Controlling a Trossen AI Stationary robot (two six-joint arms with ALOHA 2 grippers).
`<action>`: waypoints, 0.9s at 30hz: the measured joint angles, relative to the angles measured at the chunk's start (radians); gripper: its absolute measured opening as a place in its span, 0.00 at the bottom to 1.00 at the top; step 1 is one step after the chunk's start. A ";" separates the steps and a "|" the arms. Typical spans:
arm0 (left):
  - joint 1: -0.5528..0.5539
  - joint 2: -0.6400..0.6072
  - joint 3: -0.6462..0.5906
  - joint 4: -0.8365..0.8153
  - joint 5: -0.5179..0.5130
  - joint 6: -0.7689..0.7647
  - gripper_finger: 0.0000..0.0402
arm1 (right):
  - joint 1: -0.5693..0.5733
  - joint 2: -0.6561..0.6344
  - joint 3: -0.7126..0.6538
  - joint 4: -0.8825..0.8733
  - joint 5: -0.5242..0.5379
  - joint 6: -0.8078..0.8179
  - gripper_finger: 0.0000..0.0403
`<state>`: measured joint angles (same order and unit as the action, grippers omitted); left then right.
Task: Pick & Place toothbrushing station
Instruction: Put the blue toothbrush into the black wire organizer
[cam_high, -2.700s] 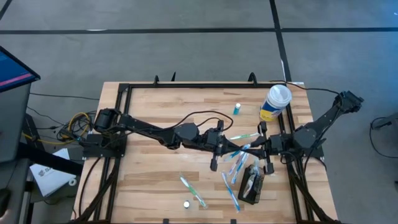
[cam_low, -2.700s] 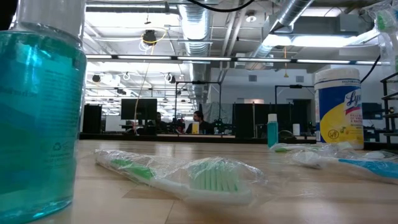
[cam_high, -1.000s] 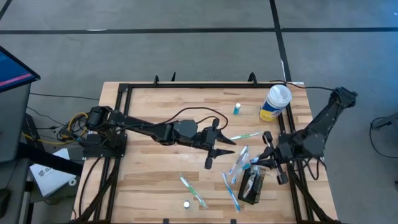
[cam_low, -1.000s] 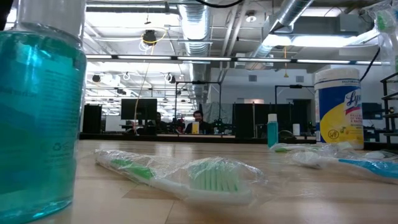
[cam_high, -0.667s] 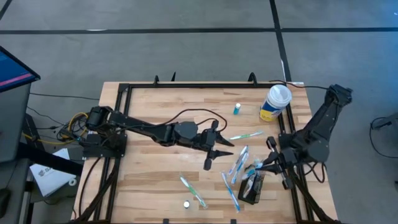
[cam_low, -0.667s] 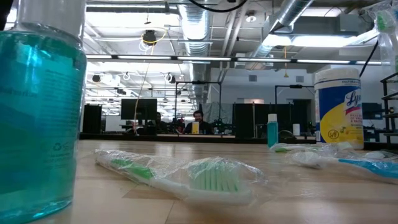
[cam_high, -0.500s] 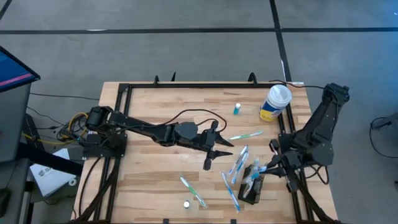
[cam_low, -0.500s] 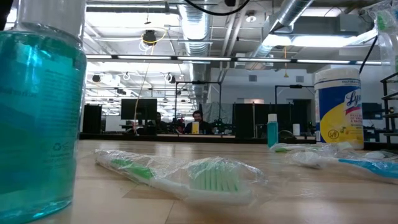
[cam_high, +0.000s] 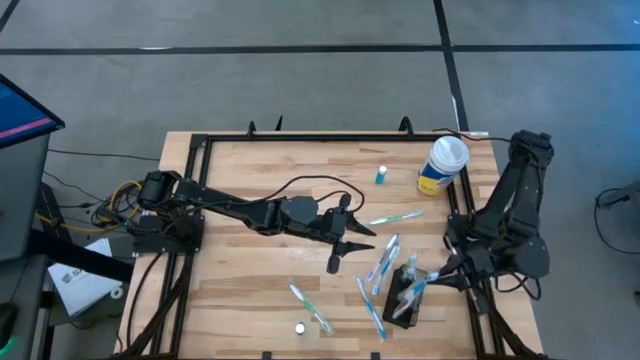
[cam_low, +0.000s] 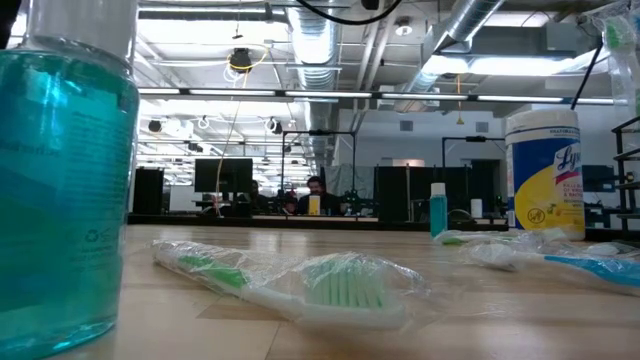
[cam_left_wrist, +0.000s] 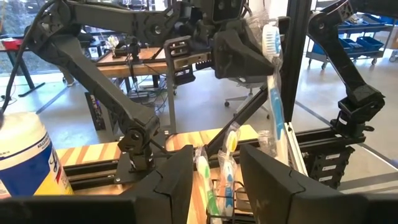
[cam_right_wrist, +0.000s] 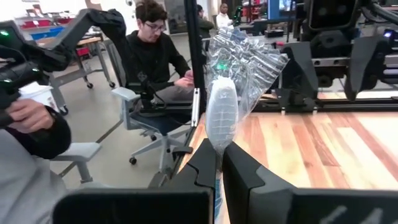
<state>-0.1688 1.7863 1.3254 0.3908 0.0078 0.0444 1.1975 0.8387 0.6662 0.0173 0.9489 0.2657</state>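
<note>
Your toothbrushing station (cam_high: 403, 303) is the small black holder on the table (cam_high: 240, 180), well toward the near edge from the white-lidded canister (cam_high: 442, 165) and slightly to its left. Its long axis seems to run from the canister's side toward the near edge, tilted a little, and some brushes already stand or lie in it.

The right tool (cam_high: 432, 277) is the one that matters. It is clamped on a wrapped toothbrush (cam_high: 417, 285), and in the high view the brush overlaps the station's canister-side right corner; the right wrist view shows the wrapped bristle end (cam_right_wrist: 221, 118) standing up from between the closed fingers (cam_right_wrist: 208, 163). So the station lies directly under and just left of your tool. How high the brush hangs above the opening I cannot tell from these views. I'd judge the coming move is a short drop, with the brush kept close to upright so it enters the holder rather than catching the rim.

Going outward, loose wrapped toothbrushes (cam_high: 383, 262) lie just left of the station, one green-handled brush (cam_high: 396, 217) lies halfway toward the canister, and a small teal bottle (cam_high: 381, 176) stands just left of the canister.

The left tool (cam_high: 343, 243) hangs over the table well left of the station, fingers apart and holding nothing. It is clearly the farther arm.
</note>
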 joint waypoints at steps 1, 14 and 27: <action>0.000 0.000 0.000 0.000 0.000 0.000 0.32 | 0.004 0.000 0.000 0.006 0.000 -0.002 0.00; 0.002 0.000 0.000 -0.001 0.000 0.000 0.32 | 0.083 0.000 0.000 0.135 0.071 -0.125 0.00; 0.002 0.000 0.000 -0.002 0.000 0.000 0.32 | 0.132 0.126 0.000 0.135 0.076 -0.014 0.00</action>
<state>-0.1673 1.7863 1.3254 0.3889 0.0078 0.0444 1.3298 0.9652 0.6665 0.1524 1.0248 0.2514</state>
